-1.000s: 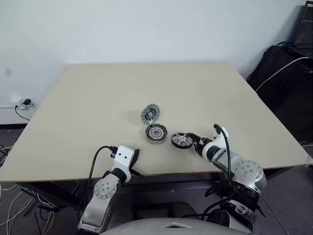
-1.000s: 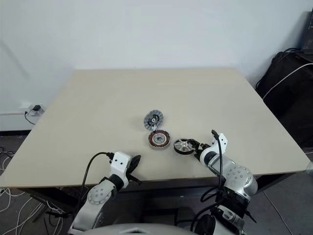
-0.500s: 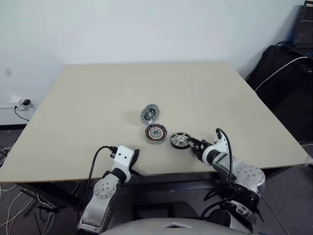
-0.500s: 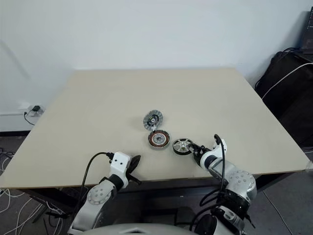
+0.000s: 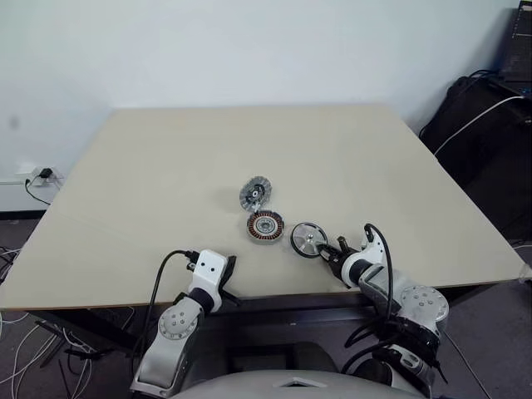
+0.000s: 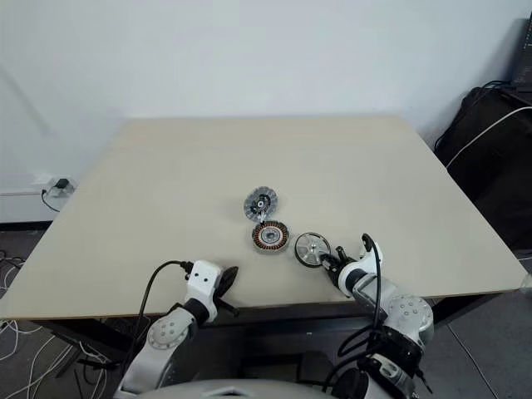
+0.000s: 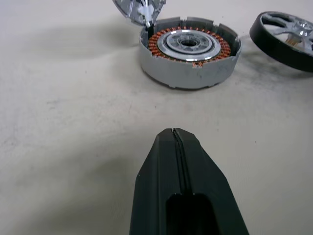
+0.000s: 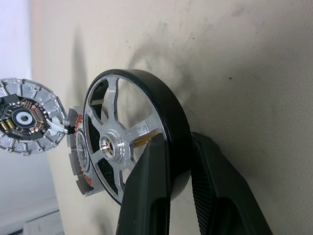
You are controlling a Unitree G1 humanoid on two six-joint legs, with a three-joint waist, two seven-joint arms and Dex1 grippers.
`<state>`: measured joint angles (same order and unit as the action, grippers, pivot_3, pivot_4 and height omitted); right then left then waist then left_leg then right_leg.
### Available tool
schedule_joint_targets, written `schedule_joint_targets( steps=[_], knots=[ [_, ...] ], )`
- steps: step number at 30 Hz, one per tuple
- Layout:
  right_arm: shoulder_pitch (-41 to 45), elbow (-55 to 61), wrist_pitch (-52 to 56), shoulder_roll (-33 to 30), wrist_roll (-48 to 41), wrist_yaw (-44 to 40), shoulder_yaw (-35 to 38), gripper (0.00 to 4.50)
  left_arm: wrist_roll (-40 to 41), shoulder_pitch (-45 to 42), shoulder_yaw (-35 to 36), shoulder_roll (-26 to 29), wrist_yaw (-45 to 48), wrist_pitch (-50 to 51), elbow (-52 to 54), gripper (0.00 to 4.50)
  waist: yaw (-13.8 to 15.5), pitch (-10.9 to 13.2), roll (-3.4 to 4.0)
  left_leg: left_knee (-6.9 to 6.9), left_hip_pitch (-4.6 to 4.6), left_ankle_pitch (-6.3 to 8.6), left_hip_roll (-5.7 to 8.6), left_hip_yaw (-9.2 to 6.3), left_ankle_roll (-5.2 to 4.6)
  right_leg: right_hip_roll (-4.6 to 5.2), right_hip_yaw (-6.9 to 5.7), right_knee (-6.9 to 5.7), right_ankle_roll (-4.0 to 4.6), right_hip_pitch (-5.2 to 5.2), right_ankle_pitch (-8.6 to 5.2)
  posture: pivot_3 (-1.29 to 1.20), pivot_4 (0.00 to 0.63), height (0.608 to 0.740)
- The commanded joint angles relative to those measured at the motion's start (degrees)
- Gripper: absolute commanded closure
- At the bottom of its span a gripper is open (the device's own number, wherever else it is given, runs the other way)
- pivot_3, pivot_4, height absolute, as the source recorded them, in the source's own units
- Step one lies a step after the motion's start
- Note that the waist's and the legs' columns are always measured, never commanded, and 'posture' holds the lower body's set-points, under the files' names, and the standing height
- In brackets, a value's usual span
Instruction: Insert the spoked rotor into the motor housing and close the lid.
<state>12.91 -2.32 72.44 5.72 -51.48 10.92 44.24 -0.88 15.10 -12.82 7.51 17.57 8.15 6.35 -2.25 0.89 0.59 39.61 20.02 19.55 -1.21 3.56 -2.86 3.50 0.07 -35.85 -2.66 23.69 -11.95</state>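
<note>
Left eye view: my right gripper (image 5: pixel 330 251) pinches the spoked rotor (image 5: pixel 307 239), tilted on edge. Left wrist view: my left gripper (image 7: pixel 175 134), fully closed and empty, faces the motor housing (image 7: pixel 188 56) just ahead, lid (image 7: pixel 138 8) behind it.

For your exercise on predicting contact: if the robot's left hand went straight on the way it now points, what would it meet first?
Probably the motor housing. The shut left hand points across bare table straight at it, with nothing between. Depth is hard to judge, so it might scrape the tabletop first.
</note>
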Motion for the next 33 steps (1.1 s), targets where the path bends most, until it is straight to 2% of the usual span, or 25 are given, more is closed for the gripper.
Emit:
schedule_joint_targets(
  steps=[1,5,9,19,33],
  knots=[
    [1.6,3.9,0.0,0.9,-4.5,-0.2,-1.4,4.20,0.7,-0.4,0.2,0.2,0.1,-0.3,2.0,4.50,0.0,0.0,0.03,0.00,0.01,0.00,0.00,0.00,0.00,0.00,0.00,0.00,0.00,0.00,0.00,0.00,0.000,0.740],
    [2.9,6.8,0.6,1.7,-6.5,0.7,-4.2,4.20,0.6,-0.5,0.1,0.2,0.2,-0.2,2.1,4.50,0.0,0.0,0.07,0.00,0.02,0.00,-0.01,0.00,0.00,0.00,0.00,0.00,0.00,0.03,0.00,0.00,0.000,0.740],
    [4.1,7.6,-1.1,2.3,-4.5,1.2,-9.3,4.20,0.6,-0.3,0.0,0.2,0.1,-0.4,2.2,4.50,-0.1,0.1,0.08,-0.01,0.02,0.00,-0.03,0.00,0.00,-0.01,-0.01,-0.01,0.00,0.04,0.00,0.00,0.000,0.740],
    [9.1,-0.8,-8.4,3.6,1.2,-1.6,-19.3,4.20,0.7,0.4,0.2,-0.1,-0.4,-0.6,2.7,4.50,-0.1,0.1,0.07,-0.02,0.06,0.01,-0.01,0.00,-0.01,-0.01,-0.01,0.03,0.00,0.06,0.00,0.00,0.000,0.740],
    [8.9,-7.0,-11.1,2.1,4.6,-3.8,-21.1,4.20,0.7,1.5,0.1,-0.2,-1.0,-0.7,3.4,4.50,-0.1,0.1,0.08,-0.02,0.08,0.01,-0.02,0.00,-0.02,0.00,-0.02,0.03,0.00,0.07,0.00,0.00,0.000,0.740]
  ],
)
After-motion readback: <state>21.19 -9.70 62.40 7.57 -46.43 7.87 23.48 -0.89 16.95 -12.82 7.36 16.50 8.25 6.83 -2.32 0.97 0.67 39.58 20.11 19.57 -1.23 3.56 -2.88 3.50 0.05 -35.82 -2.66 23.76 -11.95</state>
